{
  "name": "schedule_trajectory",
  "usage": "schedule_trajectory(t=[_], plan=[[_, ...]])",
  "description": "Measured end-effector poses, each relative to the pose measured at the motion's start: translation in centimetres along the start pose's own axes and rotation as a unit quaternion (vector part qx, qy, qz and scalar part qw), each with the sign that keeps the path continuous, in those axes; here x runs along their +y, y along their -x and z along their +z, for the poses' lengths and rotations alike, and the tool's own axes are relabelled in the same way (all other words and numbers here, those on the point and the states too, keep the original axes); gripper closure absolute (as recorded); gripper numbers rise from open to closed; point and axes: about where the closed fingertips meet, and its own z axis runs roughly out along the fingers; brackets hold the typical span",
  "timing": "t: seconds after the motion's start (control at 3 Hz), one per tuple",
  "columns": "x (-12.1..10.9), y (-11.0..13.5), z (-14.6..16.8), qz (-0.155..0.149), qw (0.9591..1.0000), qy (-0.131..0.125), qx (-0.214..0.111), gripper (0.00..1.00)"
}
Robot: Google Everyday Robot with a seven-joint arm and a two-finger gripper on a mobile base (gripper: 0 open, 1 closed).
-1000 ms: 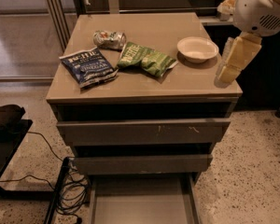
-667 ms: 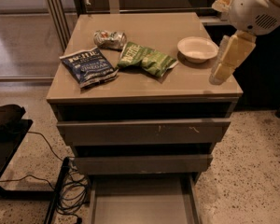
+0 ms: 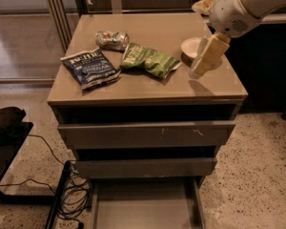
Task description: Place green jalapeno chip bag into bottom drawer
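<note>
The green jalapeno chip bag (image 3: 149, 59) lies flat on the middle of the cabinet top (image 3: 152, 87). My gripper (image 3: 200, 68) hangs above the right part of the top, to the right of the bag and apart from it, fingers pointing down-left, holding nothing that shows. The bottom drawer (image 3: 145, 209) is pulled out at floor level, its flat grey floor bare.
A dark blue chip bag (image 3: 90, 67) lies at the left of the top. A crushed silvery can (image 3: 112, 39) lies behind the green bag. A white bowl (image 3: 193, 46) sits partly behind my gripper. Two upper drawers (image 3: 145, 133) stand slightly out. Cables (image 3: 74, 197) lie on the floor at left.
My gripper has moved left and a little forward over the cabinet top, closer to the green bag. The bags, can and bowl have not moved.
</note>
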Motion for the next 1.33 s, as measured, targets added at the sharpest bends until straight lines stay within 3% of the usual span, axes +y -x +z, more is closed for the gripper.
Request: schedule_trajectory(t=[0.67,1.33], plan=[[-1.2,0.0,5.7,0.006,0.999,0.032,-0.03,0.0],[-3.1,0.0,12.0,0.014,0.9975,0.059,-0.038,0.0]])
